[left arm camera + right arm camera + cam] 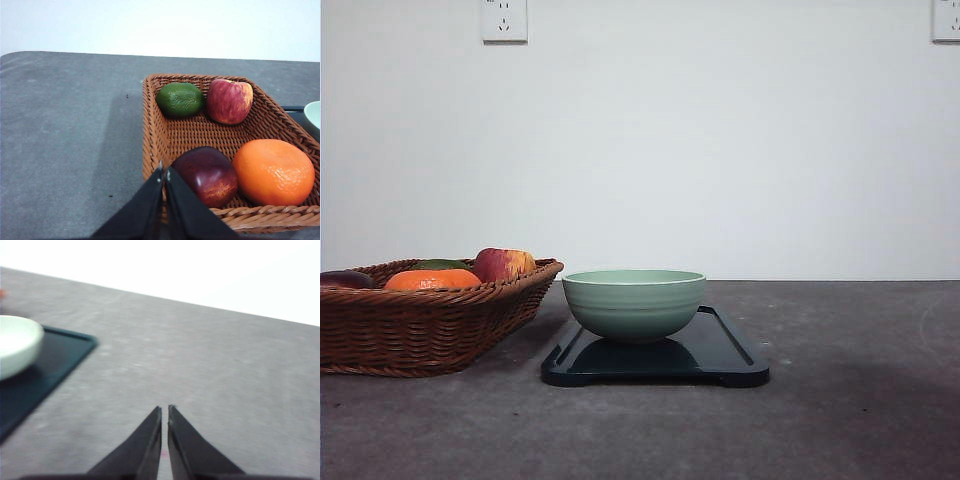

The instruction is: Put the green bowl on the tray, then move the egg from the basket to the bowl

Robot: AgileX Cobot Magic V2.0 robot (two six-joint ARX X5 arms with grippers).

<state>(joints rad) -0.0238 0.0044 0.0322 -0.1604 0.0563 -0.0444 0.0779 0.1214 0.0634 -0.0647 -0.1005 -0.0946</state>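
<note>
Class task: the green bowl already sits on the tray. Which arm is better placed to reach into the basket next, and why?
Left. The left gripper sits at the basket rim, beside the fruit. The right gripper is over bare table beyond the tray and green bowl. No egg is visible.

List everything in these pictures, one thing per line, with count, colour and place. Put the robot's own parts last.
Round ridged bowl: one, pale sage green, standing on the tray.
Flat rectangular tray: one, black, on the table beside the basket.
Woven wicker basket: one, brown, on the table.
Apple: one, red, in the basket's far end.
Bumpy round fruit: one, green, beside the apple.
Glossy fruit: one, dark red, basket's near end.
Orange: one, beside the dark fruit.
Table: one, grey.
Wall sockets: two, white.
Left gripper: black, shut, at the basket's near rim.
Right gripper: black, shut, over bare table.
</note>
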